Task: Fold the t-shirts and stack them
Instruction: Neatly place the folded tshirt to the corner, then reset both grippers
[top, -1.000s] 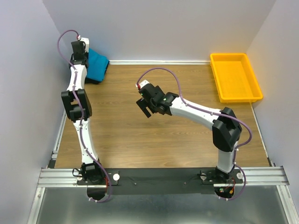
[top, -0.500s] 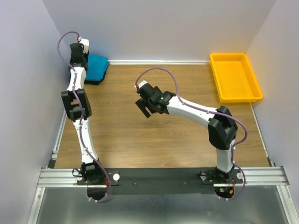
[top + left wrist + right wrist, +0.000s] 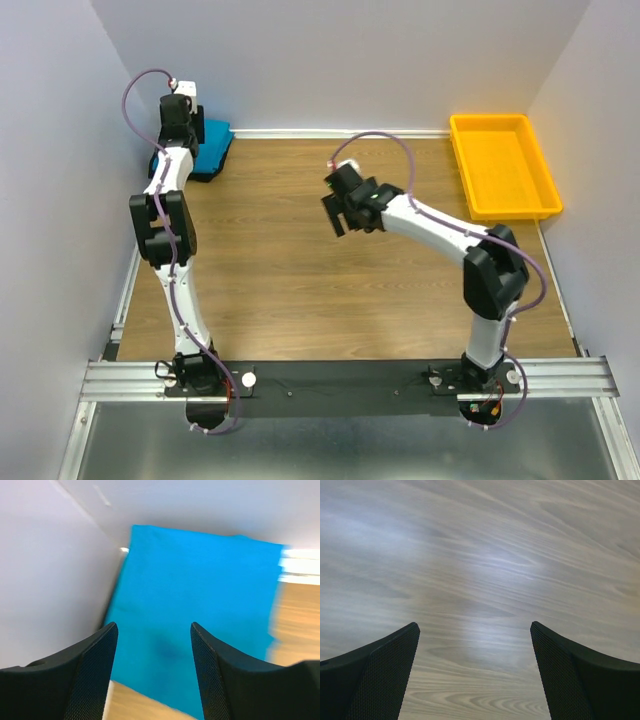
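A bright teal-blue t-shirt lies folded flat in the far left corner against the walls, and it fills the left wrist view. A thin dark edge shows under its near side; I cannot tell what it is. My left gripper hovers over the shirt's left part. In the left wrist view the left gripper is open, with nothing between its fingers. My right gripper hangs open over bare wood at the table's middle. In its own wrist view the right gripper has only wood grain between its fingers.
An empty yellow plastic tray stands at the far right corner. Grey walls close in the wooden table on the left, back and right. A metal rail with both arm bases runs along the near edge.
My left gripper has opened over the teal shirt, which still lies flat in the corner. My right gripper has moved right and farther back, still open.
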You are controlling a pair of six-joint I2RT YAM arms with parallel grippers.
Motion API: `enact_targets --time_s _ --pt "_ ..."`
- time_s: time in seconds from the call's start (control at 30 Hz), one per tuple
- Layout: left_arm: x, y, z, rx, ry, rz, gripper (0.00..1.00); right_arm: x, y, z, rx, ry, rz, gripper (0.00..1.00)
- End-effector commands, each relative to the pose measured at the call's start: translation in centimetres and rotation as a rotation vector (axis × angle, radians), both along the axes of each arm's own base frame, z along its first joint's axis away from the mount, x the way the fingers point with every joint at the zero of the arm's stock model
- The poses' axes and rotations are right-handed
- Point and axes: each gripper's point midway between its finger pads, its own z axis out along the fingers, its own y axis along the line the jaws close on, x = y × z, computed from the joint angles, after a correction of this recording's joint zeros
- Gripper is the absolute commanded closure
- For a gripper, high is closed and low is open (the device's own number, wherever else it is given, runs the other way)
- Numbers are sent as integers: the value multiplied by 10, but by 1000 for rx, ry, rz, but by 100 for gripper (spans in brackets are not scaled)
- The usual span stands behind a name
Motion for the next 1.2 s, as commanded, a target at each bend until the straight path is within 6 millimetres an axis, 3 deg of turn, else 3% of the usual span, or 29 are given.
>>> enact_targets --time_s 0.0,0.03,0.07,0.1,0.17,0.23,0.27,0.3,0.33,0.37,0.4,0.43,0.47,0.5,0.57,0.6,0.67,0.7,0.77,0.8,0.87,0.9,0.93,0.97,1.0,1.1,1.17 --pt "-13 -49 87 -242 -214 -54 31 8 -60 29 81 -56 -232 2" --pt "-21 -59 77 -287 -193 -57 30 14 -84 31 86 -61 -293 2" --pt "-30 -78 99 -323 -226 -76 30 11 -99 41 116 -80 -335 2" --pt "-40 -89 87 -340 -195 -74 29 15 -125 44 124 -87 -400 2" --pt "-56 -102 95 -341 -206 -39 28 11 -152 68 180 -134 -466 1" --pt "-84 -135 108 -348 -208 -60 27 6 -193 76 193 -162 -555 1" --pt "-104 -147 138 -357 -264 -57 27 -2 -206 99 234 -216 -575 1" --pt "-116 -153 144 -360 -274 -59 27 -5 -218 107 243 -239 -599 1" --pt "-131 -159 134 -358 -249 -54 27 -10 -238 111 240 -258 -641 1" --pt "-154 -156 165 -358 -315 -37 27 -21 -248 135 265 -322 -643 1" --pt "-170 -167 158 -364 -291 -47 26 -27 -261 145 249 -361 -668 1" --pt "-184 -169 164 -372 -301 -52 24 -35 -267 157 246 -398 -672 1" --pt "-208 -167 191 -388 -360 -46 15 -42 -271 169 237 -431 -660 1" --pt "-224 -165 182 -394 -330 -30 14 -58 -279 192 258 -502 -661 1" --pt "-251 -165 194 -411 -361 -15 14 -75 -285 211 266 -561 -646 0" --pt "-278 -159 206 -420 -393 -8 13 -93 -289 229 296 -619 -642 0" --pt "-305 -149 217 -429 -441 25 13 -110 -292 237 330 -660 -633 0" --pt "-333 -139 235 -443 -511 36 12 -117 -292 242 351 -681 -621 0" --pt "-357 -127 232 -419 -544 57 6 -142 -298 255 395 -755 -614 0" --pt "-382 -119 238 -419 -596 56 1 -146 -301 250 387 -763 -614 0" --pt "-413 -107 245 -425 -671 70 1 -166 -308 258 388 -826 -597 0" --pt "-422 -103 243 -424 -685 83 1 -170 -311 252 374 -831 -605 0" --pt "-425 -100 228 -418 -669 96 1 -175 -314 252 376 -848 -611 0" --pt "-441 -94 230 -451 -715 117 1 -185 -320 253 385 -879 -636 0" --pt "-441 -93 215 -461 -706 134 1 -187 -322 249 384 -883 -646 0" --pt "-458 -85 208 -512 -792 157 1 -195 -325 247 408 -912 -651 0" --pt "-457 -85 196 -539 -817 164 1 -194 -324 242 422 -917 -651 0"
